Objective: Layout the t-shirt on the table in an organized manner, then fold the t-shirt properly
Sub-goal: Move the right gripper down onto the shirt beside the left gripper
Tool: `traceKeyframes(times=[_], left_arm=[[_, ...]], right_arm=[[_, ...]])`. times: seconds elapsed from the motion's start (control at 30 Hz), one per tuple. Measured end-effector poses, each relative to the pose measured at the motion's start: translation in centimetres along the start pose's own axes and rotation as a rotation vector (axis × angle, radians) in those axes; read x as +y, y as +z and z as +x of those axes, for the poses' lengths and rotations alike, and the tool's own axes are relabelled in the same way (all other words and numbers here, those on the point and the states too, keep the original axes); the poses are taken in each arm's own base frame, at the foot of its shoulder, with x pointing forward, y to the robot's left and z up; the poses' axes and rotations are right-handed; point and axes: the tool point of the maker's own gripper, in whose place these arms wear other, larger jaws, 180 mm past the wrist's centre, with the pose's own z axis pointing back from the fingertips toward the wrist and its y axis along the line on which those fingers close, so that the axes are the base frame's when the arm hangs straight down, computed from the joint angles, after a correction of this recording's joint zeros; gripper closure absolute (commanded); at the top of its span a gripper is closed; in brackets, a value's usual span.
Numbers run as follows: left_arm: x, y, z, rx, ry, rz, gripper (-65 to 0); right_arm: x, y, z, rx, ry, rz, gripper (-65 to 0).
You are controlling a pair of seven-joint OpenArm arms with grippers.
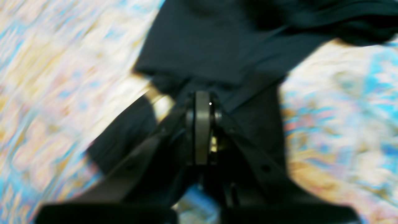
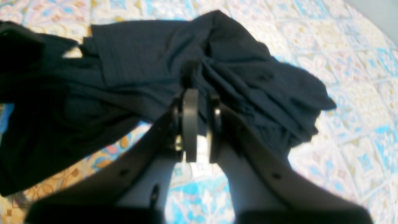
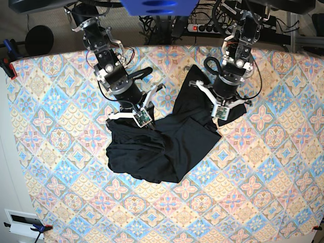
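Note:
The black t-shirt [image 3: 167,144] lies crumpled in the middle of the table [image 3: 263,167], with one part stretching up toward the back [image 3: 190,83]. My left gripper [image 3: 216,112] is at the shirt's right edge. In the left wrist view, which is blurred, it [image 1: 202,98] is shut and empty above the t-shirt [image 1: 202,46]. My right gripper [image 3: 143,120] is at the shirt's upper left. In the right wrist view it [image 2: 200,93] is nearly shut and empty above the bunched fabric of the t-shirt [image 2: 140,62].
The patterned table cloth shows all around the shirt [image 2: 357,93]. Cables and a power strip [image 3: 202,28] lie behind the table's back edge. Clamps [image 3: 7,63] sit at the far left edge. A blue mount [image 3: 159,6] is at the top centre.

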Motion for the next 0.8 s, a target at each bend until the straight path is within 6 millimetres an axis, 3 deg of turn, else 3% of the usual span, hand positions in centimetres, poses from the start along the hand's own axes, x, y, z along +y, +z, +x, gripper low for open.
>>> traceKeyframes(times=[0.07,0.13,0.23,0.33,0.47,0.57,0.7,0.8], left_arm=[[0.9,0.3,-0.1,-0.021,0.014,0.025,0.0],[1.9,0.7,0.0,-0.054,0.027,0.048,0.0],[3.3,1.3,-1.2,-0.032,0.040,0.092,0.0],[3.9,1.4,-1.1,-0.034,0.042,0.107,0.0],[3.4,1.5,-1.4,-0.034,0.045,0.090,0.0],[3.5,1.7,-2.2,-0.010,0.040,0.097,0.0],[3.4,1.8,-2.3,-0.012,0.048,0.096,0.0],[3.1,1.9,-2.7,-0.002,0.049,0.087,0.0]], right_arm=[[1.0,-0.6,0.1,0.004,-0.012,0.012,-5.1],[3.3,-1.4,0.2,0.001,-0.015,0.069,-5.2],[6.5,-2.3,-2.4,0.077,-0.016,0.155,-8.8],[7.4,-3.2,-4.7,0.155,0.025,0.182,-15.4],[8.8,-5.8,-0.2,0.054,0.032,0.200,-21.7],[10.3,-6.4,0.4,0.047,0.027,0.239,-23.0],[8.8,-7.3,-1.0,0.098,0.077,0.219,-23.0],[7.3,-8.7,-0.2,0.084,0.097,0.186,-23.0]])
